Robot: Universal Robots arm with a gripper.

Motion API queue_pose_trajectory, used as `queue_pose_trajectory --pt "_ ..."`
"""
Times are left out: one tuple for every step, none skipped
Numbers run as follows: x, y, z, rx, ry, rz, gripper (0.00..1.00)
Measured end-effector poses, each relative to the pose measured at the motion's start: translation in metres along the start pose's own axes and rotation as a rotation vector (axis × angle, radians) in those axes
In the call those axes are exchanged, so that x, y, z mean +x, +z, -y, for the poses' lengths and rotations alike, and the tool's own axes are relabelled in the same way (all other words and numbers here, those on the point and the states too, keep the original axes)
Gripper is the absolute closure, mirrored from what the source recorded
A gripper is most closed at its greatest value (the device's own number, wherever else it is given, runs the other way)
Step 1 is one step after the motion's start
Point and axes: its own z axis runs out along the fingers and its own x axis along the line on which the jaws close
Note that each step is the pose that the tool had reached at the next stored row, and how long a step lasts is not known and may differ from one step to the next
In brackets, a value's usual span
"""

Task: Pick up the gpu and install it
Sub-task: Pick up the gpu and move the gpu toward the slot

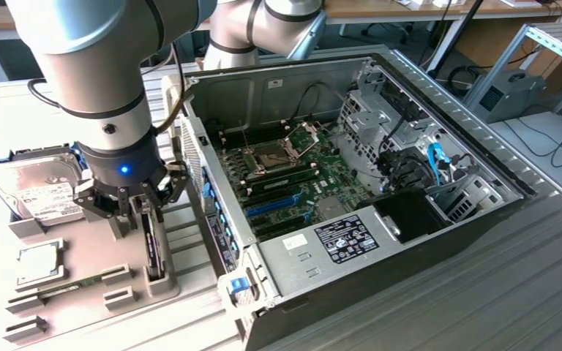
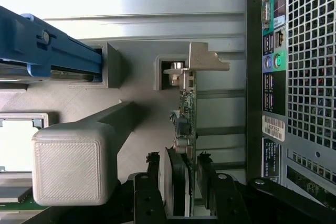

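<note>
You see the gripper point(image 1: 137, 212) released, its fingers either side of the gpu point(image 1: 152, 248). The gpu stands on edge in a grey holder point(image 1: 161, 284), just beside the computer case point(image 1: 261, 88).

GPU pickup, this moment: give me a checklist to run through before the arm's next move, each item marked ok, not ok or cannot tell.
1. The gripper lined up on the gpu: ok, its fingers stand on either side of the card.
2. Jaws open: ok.
3. Fingers touching the card: cannot tell.
4. The gpu upright on edge in the gray holder, bracket end seated: ok.
5. Side panel off the computer case, blue slots bare: ok.
</note>
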Motion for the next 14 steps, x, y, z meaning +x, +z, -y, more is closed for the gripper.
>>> queue_pose_trajectory --pt "0.0000 0.0000 0.0000 -0.0001 0.000 0.0001 0.58" --pt "0.0000 0.0000 0.0000 0.0000 0.000 0.0000 0.58" --pt "0.0000 0.0000 0.0000 -0.0001 0.000 0.0001 0.58" --pt "0.0000 0.0000 0.0000 0.0000 0.000 0.0001 0.58" --pt "0.0000 0.0000 0.0000 -0.0001 0.000 0.0001 0.59" --pt "0.0000 0.0000 0.0000 -0.0001 0.000 0.0000 0.66" --pt "0.0000 0.0000 0.0000 0.0000 0.000 0.0000 0.72" --pt "0.0000 0.0000 0.0000 0.0000 0.000 0.0001 0.73" --pt "0.0000 0.0000 0.0000 0.0000 0.000 0.0001 0.73" --pt "0.0000 0.0000 0.0000 0.0000 0.000 0.0000 0.73" --pt "0.0000 0.0000 0.0000 -0.0001 0.000 0.0000 0.73" --pt "0.0000 0.0000 0.0000 0.0000 0.000 0.0000 0.73" --pt "0.0000 0.0000 0.0000 0.0000 0.000 0.0001 0.73" --pt "0.0000 0.0000 0.0000 0.0000 0.000 0.0001 0.73"
